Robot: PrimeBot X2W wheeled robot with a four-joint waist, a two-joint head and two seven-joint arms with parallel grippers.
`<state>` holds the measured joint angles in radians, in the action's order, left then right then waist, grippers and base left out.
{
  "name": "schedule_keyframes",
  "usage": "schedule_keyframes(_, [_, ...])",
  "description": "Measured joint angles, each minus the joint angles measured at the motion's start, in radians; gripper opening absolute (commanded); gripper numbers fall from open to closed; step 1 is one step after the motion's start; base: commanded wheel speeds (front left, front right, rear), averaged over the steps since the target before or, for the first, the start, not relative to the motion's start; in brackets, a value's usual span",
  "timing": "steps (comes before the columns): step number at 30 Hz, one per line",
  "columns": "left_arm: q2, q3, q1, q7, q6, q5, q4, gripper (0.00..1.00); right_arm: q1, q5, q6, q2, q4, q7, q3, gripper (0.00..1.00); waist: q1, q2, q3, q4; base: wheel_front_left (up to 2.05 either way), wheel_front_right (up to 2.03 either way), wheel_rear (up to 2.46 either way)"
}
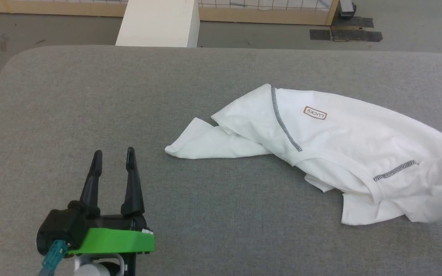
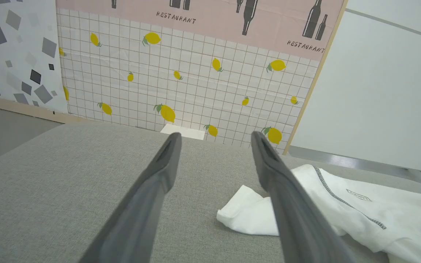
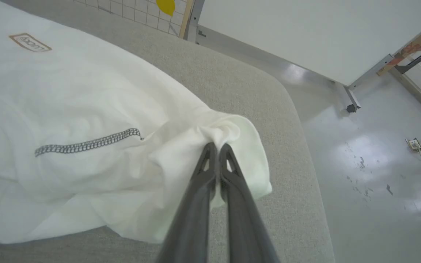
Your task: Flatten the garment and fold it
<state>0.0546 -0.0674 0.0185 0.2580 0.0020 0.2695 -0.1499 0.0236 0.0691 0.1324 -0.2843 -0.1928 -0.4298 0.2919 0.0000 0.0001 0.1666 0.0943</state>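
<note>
Fabric is bunched in a small knot between the long dark right fingers [image 3: 196, 204], which are pressed together on an edge at the right end of the large soft white thin-fabric garment [image 1: 340, 142]. The grip looks shallow, so the pull that spreads the cloth is best made low and slow, drawing the held edge outward along the grey woven padded surface [image 1: 205, 230] rather than lifting it, which would probably drag the crumpled layers into a heap. The held end lies near the rounded right corner of the surface, with bare floor beyond, so there is little room to pull that way; tension would likely have to come from the opposite end. There the garment narrows to a folded tip that points toward the left fingers [image 1: 132, 180]. These stand spread wide and empty over bare surface, near the tip but apart from it, and that tip seems the natural counter-hold. The right arm reaches out well above the surface, its fingers aimed across the cloth toward the corner. The left arm rests near the robot, its fingers pointing away from the robot, with a bright green plastic plate [image 1: 113, 241] across the wrist.
</note>
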Motion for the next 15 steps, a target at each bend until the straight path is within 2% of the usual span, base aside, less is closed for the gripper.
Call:
schedule_keyframes(1, [0.000,-0.004,-0.001,0.000,-0.001,0.000,0.004,1.00,0.008,0.000,0.000,0.019,0.028,0.016,0.002,0.68,0.0000,0.0000,0.003,0.003,0.00,0.00,0.00])
schedule_keyframes(2, [0.000,-0.007,-0.002,0.000,-0.001,0.000,0.006,1.00,0.010,0.000,0.000,0.030,0.048,0.028,0.003,1.00,0.0000,0.0000,0.004,0.005,0.00,0.00,0.00])
schedule_keyframes(6, [0.000,-0.011,-0.009,0.000,-0.001,0.000,0.010,1.00,-0.002,-0.010,0.000,0.066,0.077,0.081,-0.002,1.00,0.0000,0.0000,0.011,0.012,0.00,0.00,0.00])
schedule_keyframes(9, [0.000,-0.010,-0.011,0.000,-0.001,-0.006,0.011,1.00,-0.037,-0.034,0.000,0.068,0.022,0.100,-0.030,1.00,0.0000,0.0000,0.012,0.016,0.00,0.00,0.00])
schedule_keyframes(12, [0.000,-0.011,-0.011,0.000,-0.001,-0.006,0.011,1.00,-0.087,-0.072,0.000,0.065,-0.083,0.095,-0.101,1.00,0.0000,0.0000,0.014,0.021,0.00,0.00,0.00])
schedule_keyframes(15, [0.000,-0.014,-0.013,0.000,-0.001,-0.006,0.010,1.00,-0.132,-0.105,0.000,0.051,-0.129,0.069,-0.206,1.00,0.0000,0.0000,0.019,0.028,0.00,0.00,0.00])
